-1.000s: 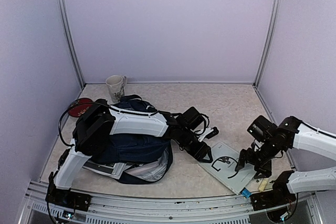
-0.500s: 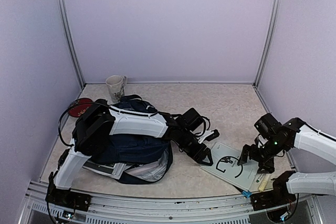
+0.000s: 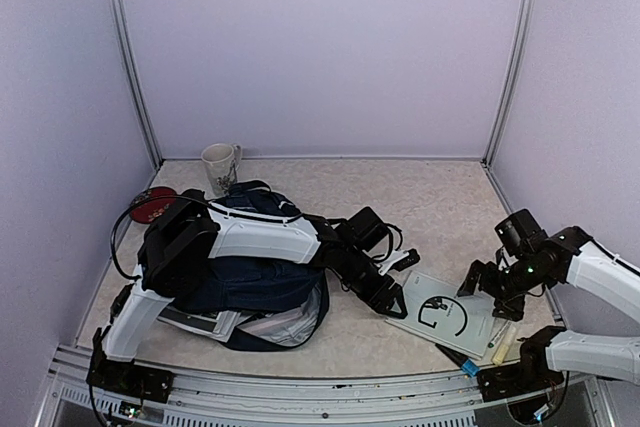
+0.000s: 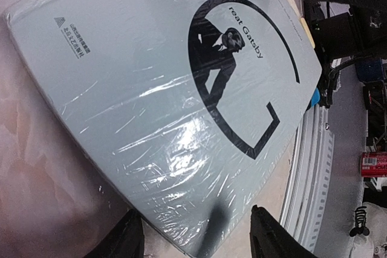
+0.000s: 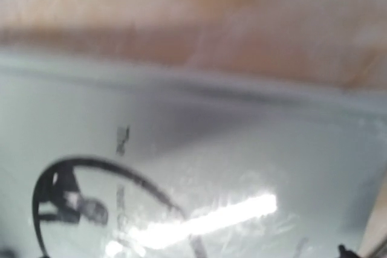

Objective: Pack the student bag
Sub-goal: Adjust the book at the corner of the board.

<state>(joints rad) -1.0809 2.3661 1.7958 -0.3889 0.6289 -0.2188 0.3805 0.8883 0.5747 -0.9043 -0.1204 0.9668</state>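
Overhead and wrist views of the packing scene. The student bag (image 3: pixel 250 282), dark navy with a white stripe, lies slumped at the left of the tabletop (image 3: pixel 420 207), its light lining showing at the near mouth. The left arm reaches across the bag to the right.

We see the left tool (image 3: pixel 388 294) at the left corner of a book (image 3: pixel 450 319) that lies flat, well apart from the bag. In the left wrist view its fingers (image 4: pixel 134 237) stand parted with that corner between them. The tool is released, and we cannot tell whether either pad touches the wrap.

The book is pale grey-green and film-wrapped. Its cover carries a black ring around a suited figure and part of the title "Gatsby".

The right tool (image 3: pixel 488 285) hangs over the book's far right edge. Its wrist view is blurred and its fingertips barely enter at the lower corners, so we read it as released, grasping nothing.

A pale mug (image 3: pixel 220 167) stands upright beyond the bag, near the rear wall, and a red disc-like object (image 3: pixel 152 207) lies to the mug's left.
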